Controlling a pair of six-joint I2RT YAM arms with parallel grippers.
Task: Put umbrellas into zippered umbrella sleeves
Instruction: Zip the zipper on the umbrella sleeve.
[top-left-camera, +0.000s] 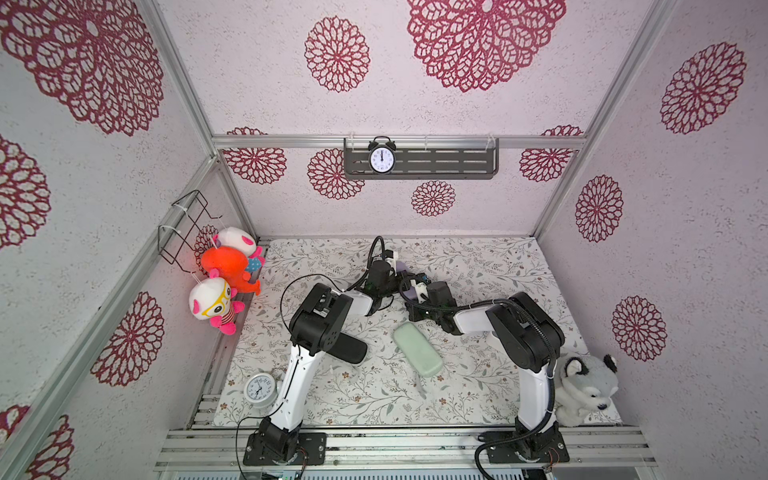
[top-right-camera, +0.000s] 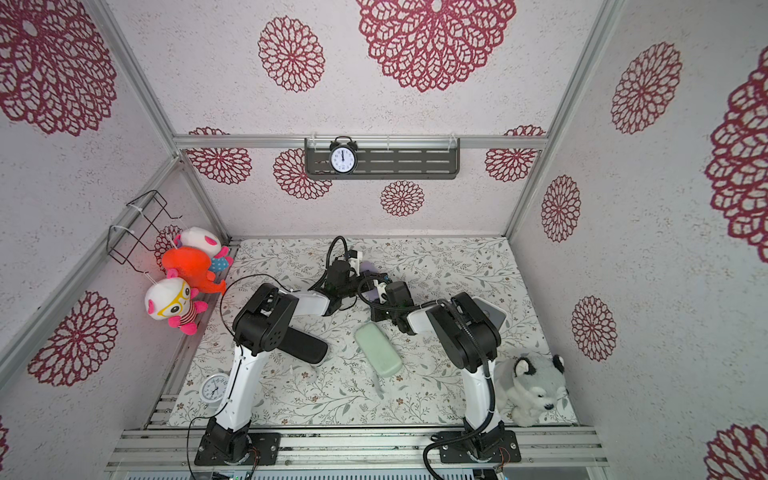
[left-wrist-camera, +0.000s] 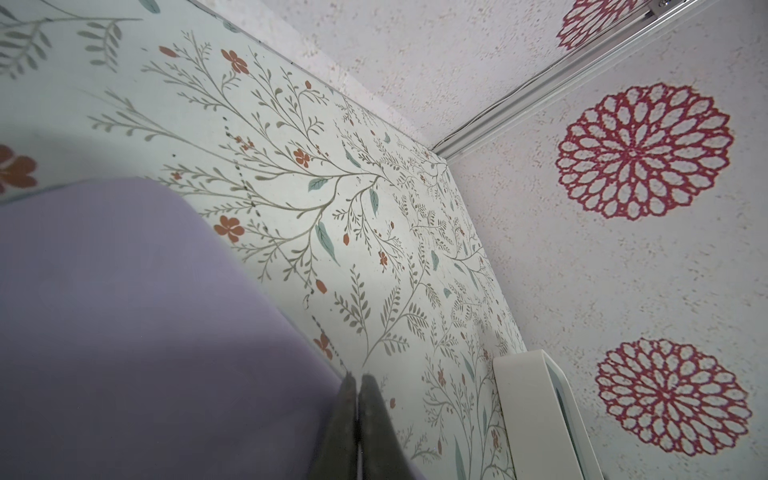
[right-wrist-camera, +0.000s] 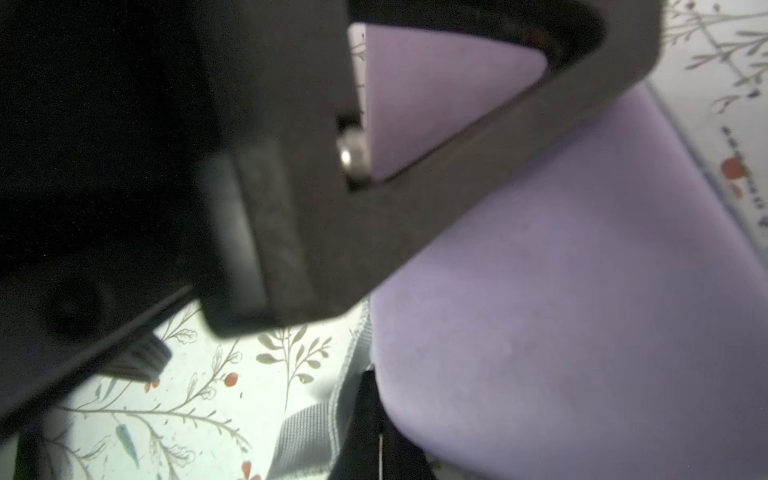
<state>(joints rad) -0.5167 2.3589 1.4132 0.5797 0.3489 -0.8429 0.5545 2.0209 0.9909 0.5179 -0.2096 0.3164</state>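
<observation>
Lying far back: the lilac case sits at the far middle of the flowered table. Both grippers crowd over it, so both top views show only slivers of it.
Lilac case, look: a smooth matte shell, evenly pale purple, with a rounded end and a softly curved top. In the right wrist view a grey ribbed tape lies along its edge.
Left gripper: fingers pressed together at the rim of the lilac case; whether anything is pinched between them cannot be told.
Right gripper: fingers together beside the grey tape and the case's rounded end; whether they pinch anything cannot be told.
Mint green case: closed, lying slanted near the middle of the table, apart from both arms.
Black case: closed, flat on the table, partly under the left arm.
</observation>
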